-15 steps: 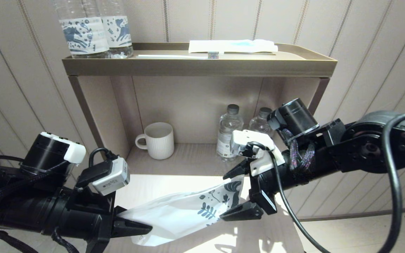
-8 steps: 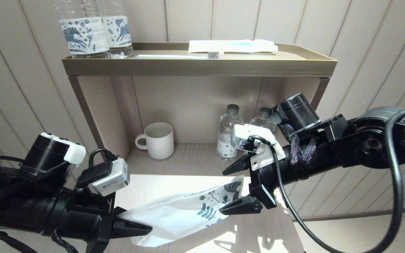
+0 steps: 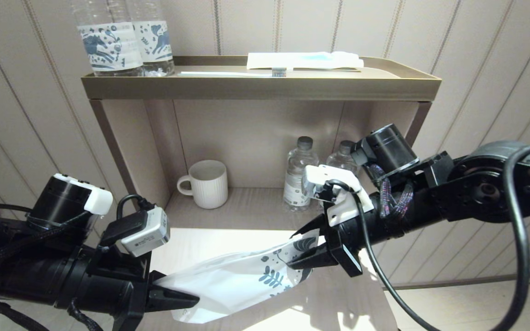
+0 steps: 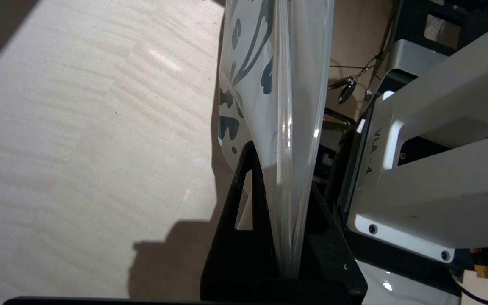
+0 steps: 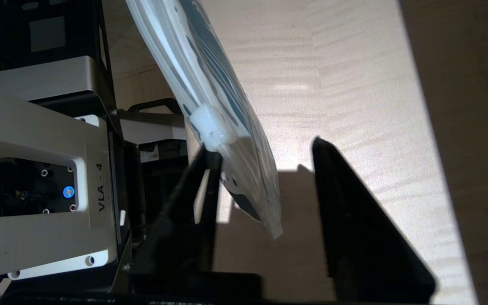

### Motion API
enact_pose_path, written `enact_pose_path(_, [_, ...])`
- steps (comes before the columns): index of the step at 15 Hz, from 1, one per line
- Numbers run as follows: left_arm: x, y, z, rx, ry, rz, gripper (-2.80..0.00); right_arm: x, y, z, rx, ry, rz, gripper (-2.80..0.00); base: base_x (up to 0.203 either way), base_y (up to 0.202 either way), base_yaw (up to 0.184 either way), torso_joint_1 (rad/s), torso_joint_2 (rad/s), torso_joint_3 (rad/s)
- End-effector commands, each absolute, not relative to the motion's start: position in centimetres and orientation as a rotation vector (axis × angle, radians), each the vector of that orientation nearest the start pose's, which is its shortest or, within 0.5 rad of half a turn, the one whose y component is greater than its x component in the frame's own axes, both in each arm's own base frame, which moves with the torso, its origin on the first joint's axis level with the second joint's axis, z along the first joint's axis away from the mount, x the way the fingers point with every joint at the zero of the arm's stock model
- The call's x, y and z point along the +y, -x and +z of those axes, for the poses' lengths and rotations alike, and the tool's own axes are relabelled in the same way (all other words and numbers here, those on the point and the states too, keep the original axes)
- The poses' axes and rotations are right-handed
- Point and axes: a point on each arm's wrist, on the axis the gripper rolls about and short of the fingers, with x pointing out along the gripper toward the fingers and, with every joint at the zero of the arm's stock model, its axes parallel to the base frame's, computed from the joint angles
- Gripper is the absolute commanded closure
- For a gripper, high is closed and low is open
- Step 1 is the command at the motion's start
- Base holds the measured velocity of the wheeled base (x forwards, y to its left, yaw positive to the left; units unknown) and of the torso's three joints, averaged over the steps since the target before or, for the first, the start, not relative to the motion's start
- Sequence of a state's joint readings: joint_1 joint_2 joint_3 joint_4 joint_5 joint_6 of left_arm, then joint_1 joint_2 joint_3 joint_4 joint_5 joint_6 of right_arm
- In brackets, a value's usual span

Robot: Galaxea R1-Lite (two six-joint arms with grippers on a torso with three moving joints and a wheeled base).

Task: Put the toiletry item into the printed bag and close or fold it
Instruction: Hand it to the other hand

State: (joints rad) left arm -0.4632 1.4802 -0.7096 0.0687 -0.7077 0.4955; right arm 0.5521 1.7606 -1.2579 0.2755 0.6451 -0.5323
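**Claws at both ends of the printed bag**

Left claw (image 3: 173, 296) is clamped shut on the plain white end of the printed bag (image 3: 242, 278), holding it up off the pale tabletop (image 3: 338, 303). In the left wrist view the thin plastic runs edge-on straight out from between the two black fingers (image 4: 244, 220), which press it flat on both sides.

Right claw (image 3: 302, 250) is at the opposite, patterned end of the bag. Its fingers stand part-way open, one on each side of that end. In the right wrist view one finger (image 5: 193, 199) touches the bag just beside the small white slider (image 5: 212, 125); the other finger (image 5: 354, 220) stands apart from the plastic with a clear gap.

The bag hangs stretched between the two claws, sloping upward from the left claw to the right one. It is a flat, milky, half see-through pouch, plain near the left claw and printed with dark-blue leaves and flowers near the right claw. Whether anything is inside cannot be told.

Behind the claws stands a shelf unit (image 3: 260, 87) with a white mug (image 3: 205, 184) and small bottles (image 3: 299, 172) in its lower opening.
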Motion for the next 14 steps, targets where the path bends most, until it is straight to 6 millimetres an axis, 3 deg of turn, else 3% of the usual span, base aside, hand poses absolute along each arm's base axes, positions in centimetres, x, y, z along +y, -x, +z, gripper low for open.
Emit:
enact_pose_path(1, [-10.94,-18.61,15.87,0.587,-0.302,-1.291,0.00,17.77,-26.16,20.83,0.497,0.404,1.327,0.00,0.000,0.000,0.000,0.000,0.00,0.000])
enact_pose_path(9, [-11.08,-18.83,15.74,0.590,-0.293,-1.305,0.00,17.78,-25.99,20.69,0.502,0.405,1.331,0.00,0.000,0.000,0.000,0.000,0.00,0.000])
enact_pose_path(10, [-11.07,-18.81,15.70,0.591,-0.292,-1.305,-2.80,17.78,-25.99,20.70,0.502,0.405,1.330,0.00,0.000,0.000,0.000,0.000,0.00,0.000])
enact_pose_path(14, [-11.03,-18.71,16.62,0.551,-0.293,-1.304,-2.80,17.79,-26.00,20.76,0.499,0.404,1.331,0.00,0.000,0.000,0.000,0.000,0.00,0.000])
